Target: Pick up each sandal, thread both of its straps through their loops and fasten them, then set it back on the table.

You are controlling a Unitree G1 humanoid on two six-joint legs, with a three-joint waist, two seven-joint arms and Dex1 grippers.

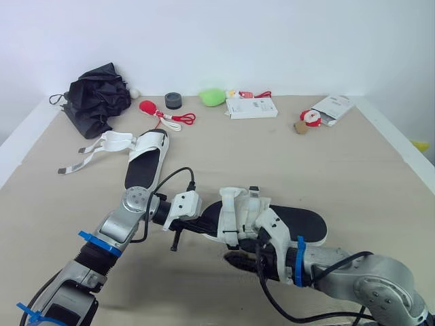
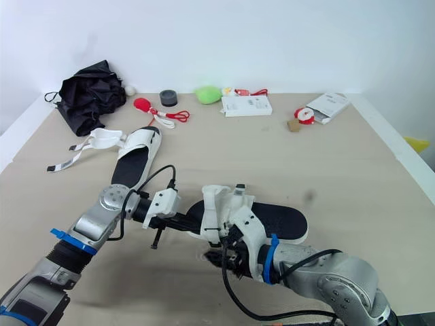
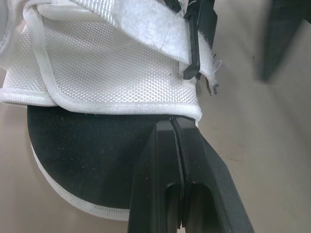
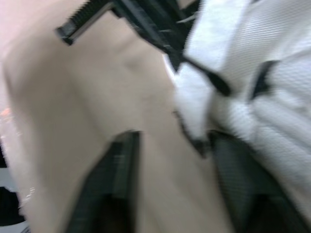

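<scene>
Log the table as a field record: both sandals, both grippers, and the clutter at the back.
near sandal: close in front of the robot, black insole up, white straps bunched over one end; fastening cannot be judged
far sandal: flat on the table, its straps loose and splayed to the robot's left
left gripper: shut, tips against the edge of the near sandal's white upper
right gripper: open, beside the near sandal's straps
back of table: black fabric bundle, tape roll, white box
</scene>
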